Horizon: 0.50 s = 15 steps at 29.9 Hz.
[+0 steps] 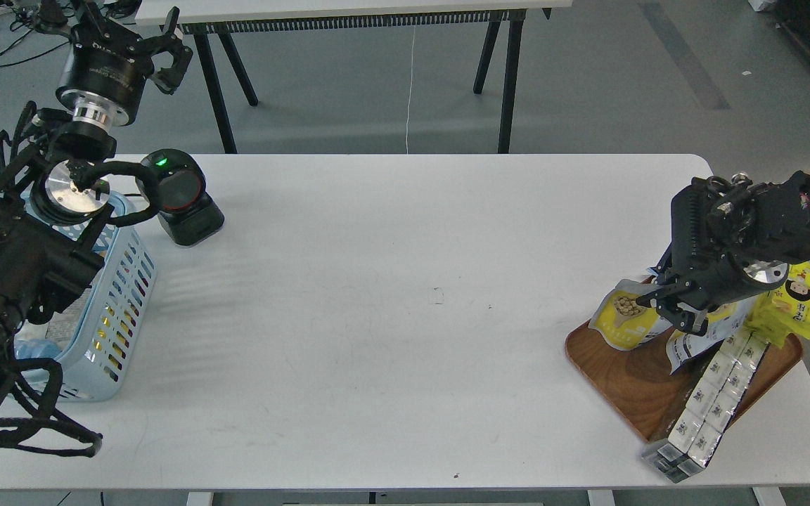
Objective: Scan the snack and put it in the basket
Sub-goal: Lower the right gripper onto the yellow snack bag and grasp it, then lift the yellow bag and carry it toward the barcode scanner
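Note:
The snack [626, 316], a flat yellow pouch picturing round brown pieces, lies tilted on the left corner of the brown wooden tray [623, 383] at the table's right. My right gripper [666, 303] is shut on the pouch's right edge. The light-blue slotted basket [124, 295] stands at the table's left edge, partly hidden by my left arm. My left gripper [134, 39] is raised high beyond the table's far left corner, its fingers spread open and empty.
A black scanner [181, 197] with a green light stands beside the basket at the back left. The tray also holds other yellow pouches [795, 299] and a long white pouch strip [711, 400] reaching over the tray's front edge.

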Motion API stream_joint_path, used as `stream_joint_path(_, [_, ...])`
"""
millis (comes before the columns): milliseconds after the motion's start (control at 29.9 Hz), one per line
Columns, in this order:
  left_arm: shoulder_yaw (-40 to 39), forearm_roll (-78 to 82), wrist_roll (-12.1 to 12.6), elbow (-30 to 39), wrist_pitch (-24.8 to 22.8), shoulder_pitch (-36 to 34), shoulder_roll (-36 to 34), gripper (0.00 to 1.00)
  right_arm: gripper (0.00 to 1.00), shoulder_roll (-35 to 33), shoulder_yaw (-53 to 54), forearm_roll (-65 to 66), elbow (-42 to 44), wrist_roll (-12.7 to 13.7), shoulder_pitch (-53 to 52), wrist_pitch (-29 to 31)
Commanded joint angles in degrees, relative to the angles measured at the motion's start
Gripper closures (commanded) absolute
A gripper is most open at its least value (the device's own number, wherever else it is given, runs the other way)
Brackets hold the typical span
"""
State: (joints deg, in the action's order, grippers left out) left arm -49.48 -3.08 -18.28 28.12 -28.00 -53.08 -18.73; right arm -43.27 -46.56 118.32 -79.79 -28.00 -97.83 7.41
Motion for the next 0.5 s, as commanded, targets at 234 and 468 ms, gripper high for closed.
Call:
stream_joint_path(234, [0.1,0.1,0.0,0.0,0.0,0.0,-0.3,0.0,1.0,-2.4,1.5,-1.7,-4.0,0.0,-5.1,0.1])
stream_joint_path(468, [0.0,0.0,0.1,0.3,0.0,-0.1,-0.7,0.0,1.0,-2.2,7.6,-2.3,-5.7,0.0,-8.7,0.7])
